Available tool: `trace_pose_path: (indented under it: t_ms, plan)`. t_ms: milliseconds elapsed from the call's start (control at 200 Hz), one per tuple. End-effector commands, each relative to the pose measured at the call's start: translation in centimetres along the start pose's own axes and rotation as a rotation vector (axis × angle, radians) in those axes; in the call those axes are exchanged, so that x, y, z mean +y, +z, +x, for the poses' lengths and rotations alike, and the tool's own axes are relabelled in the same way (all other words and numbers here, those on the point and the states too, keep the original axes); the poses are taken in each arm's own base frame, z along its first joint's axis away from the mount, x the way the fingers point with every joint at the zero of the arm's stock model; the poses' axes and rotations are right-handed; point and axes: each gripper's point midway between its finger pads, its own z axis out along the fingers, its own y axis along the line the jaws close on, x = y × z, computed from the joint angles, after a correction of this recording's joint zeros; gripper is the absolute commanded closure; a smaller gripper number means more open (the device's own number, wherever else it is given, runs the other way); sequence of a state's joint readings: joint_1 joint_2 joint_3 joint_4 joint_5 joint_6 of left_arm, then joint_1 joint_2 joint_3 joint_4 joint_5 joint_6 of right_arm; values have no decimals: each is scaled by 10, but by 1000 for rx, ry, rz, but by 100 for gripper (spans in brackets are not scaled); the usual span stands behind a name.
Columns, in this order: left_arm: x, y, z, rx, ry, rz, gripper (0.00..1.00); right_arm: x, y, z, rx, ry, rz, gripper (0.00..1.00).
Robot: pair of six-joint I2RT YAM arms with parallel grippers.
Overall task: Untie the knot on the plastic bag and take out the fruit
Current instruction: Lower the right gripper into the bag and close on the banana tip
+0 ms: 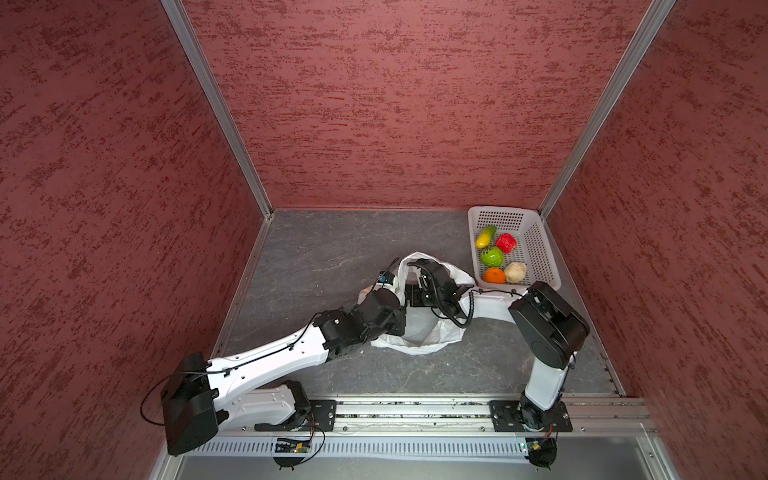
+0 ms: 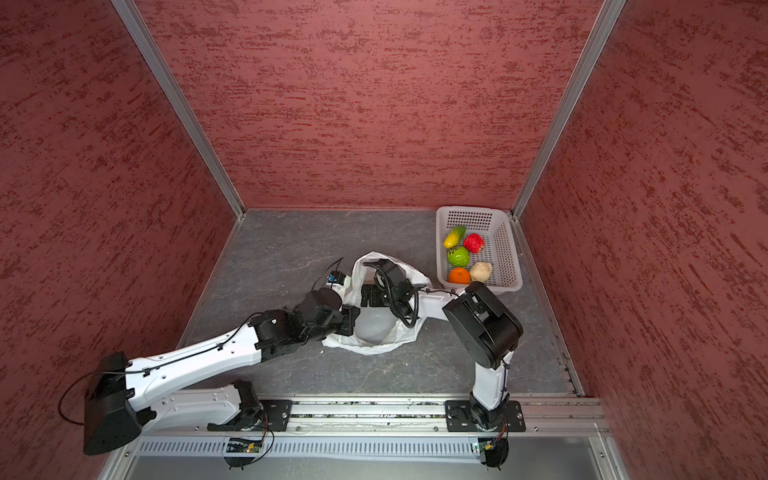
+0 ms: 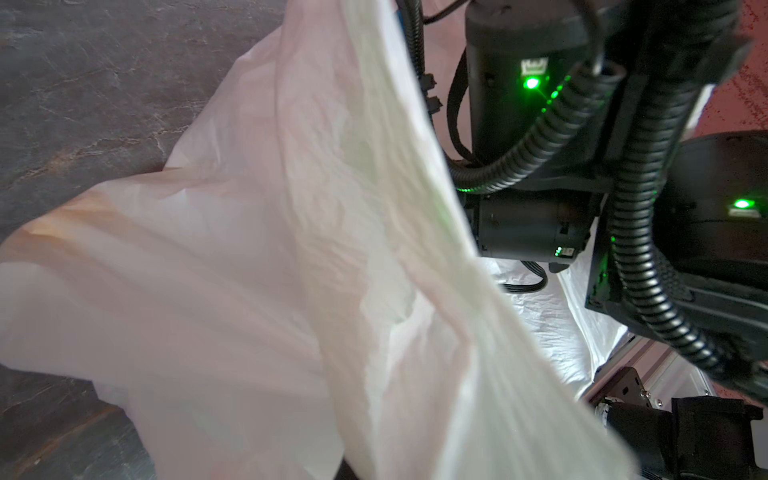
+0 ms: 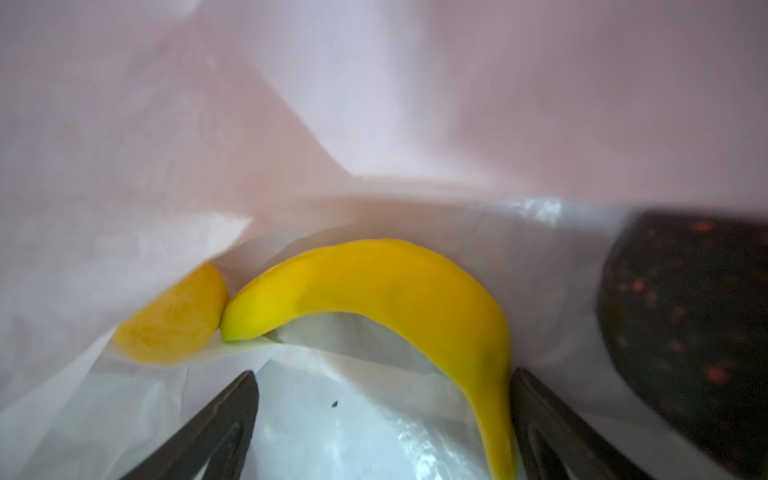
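The plastic bag [image 1: 419, 330] lies open on the desk [image 1: 332, 257]. The left claw [image 1: 397, 318], pressed together, pinches its rim. Inside the bag the right claw [image 4: 384, 374] is spread, with the end of the banana [image 4: 374, 282] between its fingers; a dark fruit [image 4: 685, 332] lies beside. Five fruits [image 1: 492, 257] rest in the basket [image 1: 536, 249] just beside the bag.

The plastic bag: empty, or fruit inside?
Not empty: inside the plastic bag, the right wrist view shows a banana, a yellow piece and a dark speckled fruit.
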State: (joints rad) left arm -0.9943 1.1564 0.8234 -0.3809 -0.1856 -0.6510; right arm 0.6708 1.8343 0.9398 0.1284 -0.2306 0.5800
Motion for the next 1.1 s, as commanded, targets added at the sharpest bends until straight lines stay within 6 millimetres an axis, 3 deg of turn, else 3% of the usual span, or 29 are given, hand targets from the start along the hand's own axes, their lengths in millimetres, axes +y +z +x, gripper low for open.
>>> trace_pose_path:
  t_ms: [0,160,291,596,1092]
  plan:
    - [0,-2,-4,-26,-5,2,100,6,-7,0,16,-29,2,5]
    - [-1,-1,-3,-19,-4,8,100,-14,0,-15,0,-30,146,10]
    - [1,-3,-3,-16,-3,6,100,-25,10,-12,23,-8,197,16]
    - [7,-6,1,-14,-14,2,100,-48,12,0,42,-29,302,31]
    - [10,-6,3,-10,-29,-7,100,-49,9,3,20,-112,370,62]
